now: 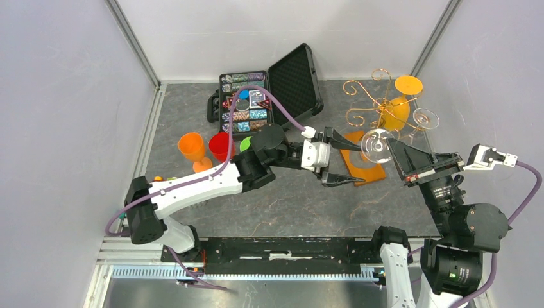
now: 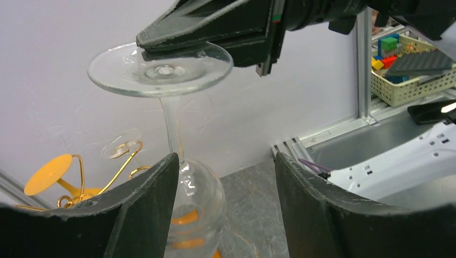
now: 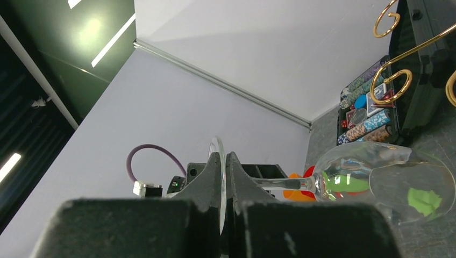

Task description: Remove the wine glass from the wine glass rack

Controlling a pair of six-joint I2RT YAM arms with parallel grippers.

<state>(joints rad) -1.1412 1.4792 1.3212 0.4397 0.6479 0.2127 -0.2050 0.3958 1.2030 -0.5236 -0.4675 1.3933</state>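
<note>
My right gripper [image 1: 392,146] is shut on the flat foot of a clear wine glass [image 1: 376,145]. The glass hangs foot up and bowl down, just in front of the gold wire rack [image 1: 378,96] and over its orange-brown base [image 1: 357,168]. In the right wrist view the fingers [image 3: 236,177] pinch the foot edge-on, and the bowl [image 3: 387,183] lies to the right. My left gripper [image 1: 349,159] is open beside the glass. In the left wrist view the bowl [image 2: 196,204] sits between the open jaws, close to the left finger [image 2: 145,209]. The foot [image 2: 161,72] is above, under the right gripper [image 2: 161,45].
An orange wine glass [image 1: 401,106] and another clear one [image 1: 425,119] hang on the rack. An open black foam-lined case [image 1: 269,96] stands at the back middle. An orange cup [image 1: 192,149] and a red cup [image 1: 220,146] stand behind my left arm. Walls close both sides.
</note>
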